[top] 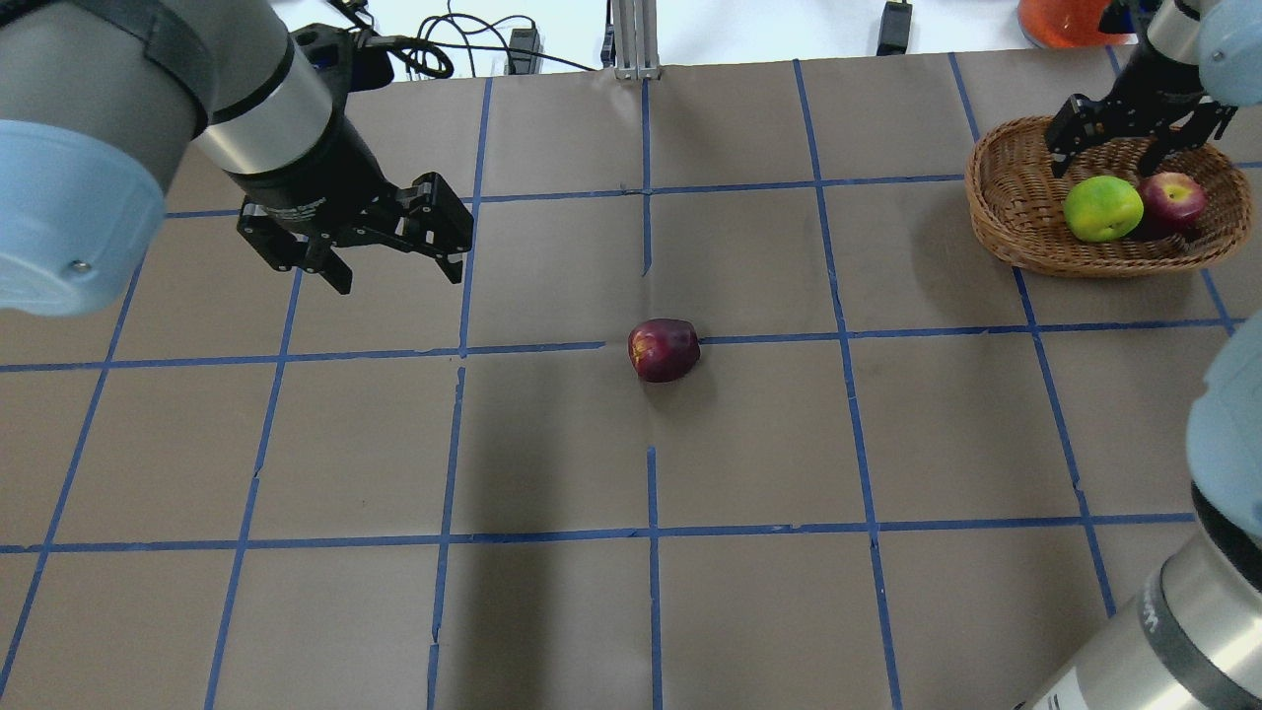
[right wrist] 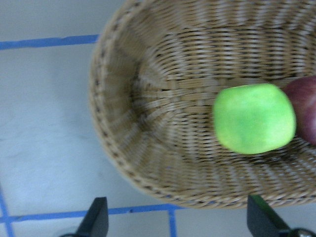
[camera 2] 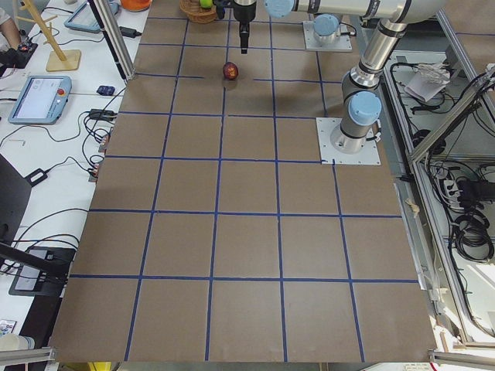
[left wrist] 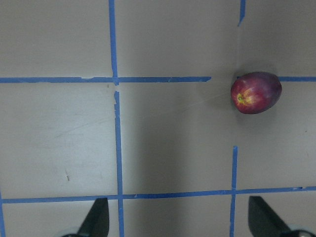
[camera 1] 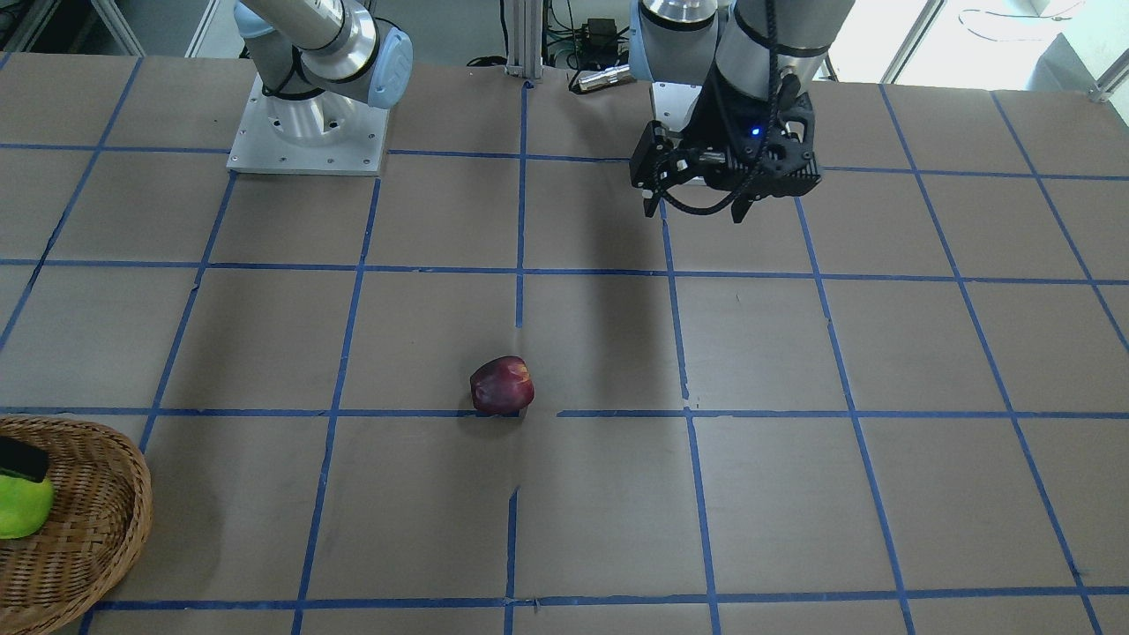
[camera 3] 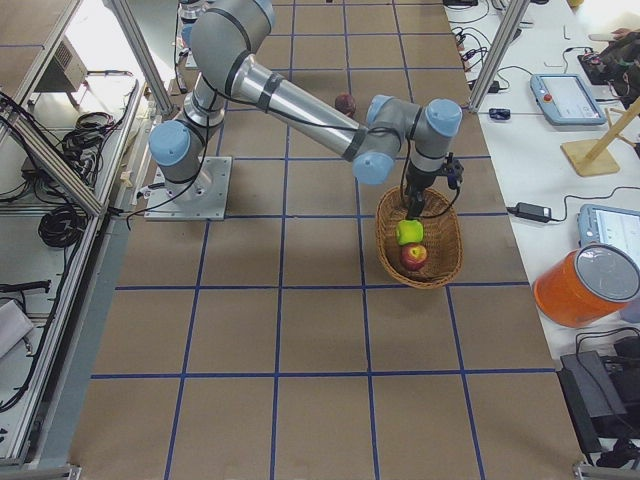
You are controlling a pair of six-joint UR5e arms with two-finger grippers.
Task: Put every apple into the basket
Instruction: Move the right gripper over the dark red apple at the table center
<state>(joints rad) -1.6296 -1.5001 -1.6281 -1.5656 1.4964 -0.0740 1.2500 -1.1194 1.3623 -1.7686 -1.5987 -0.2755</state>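
The dark purple-maroon apple (top: 664, 349) lies alone near the middle of the brown paper-covered table (top: 749, 444), resting on a line of the blue tape grid (top: 848, 337). We see the black two-finger left gripper (top: 396, 274) hanging above the table, its jaws spread wide with nothing between them. The maroon apple sits well apart from it, toward the table's centre. In the left wrist view the apple lies on its side and shows a yellowish stem hollow. The right gripper (top: 1109, 158), jaws likewise apart and empty, hovers over the round tan-brown woven wicker basket (top: 1085, 261) at the table's far right. Below it, inside the basket, the bright lime-green apple (top: 1102, 208) and the red apple (top: 1172, 200) rest just beside each other.
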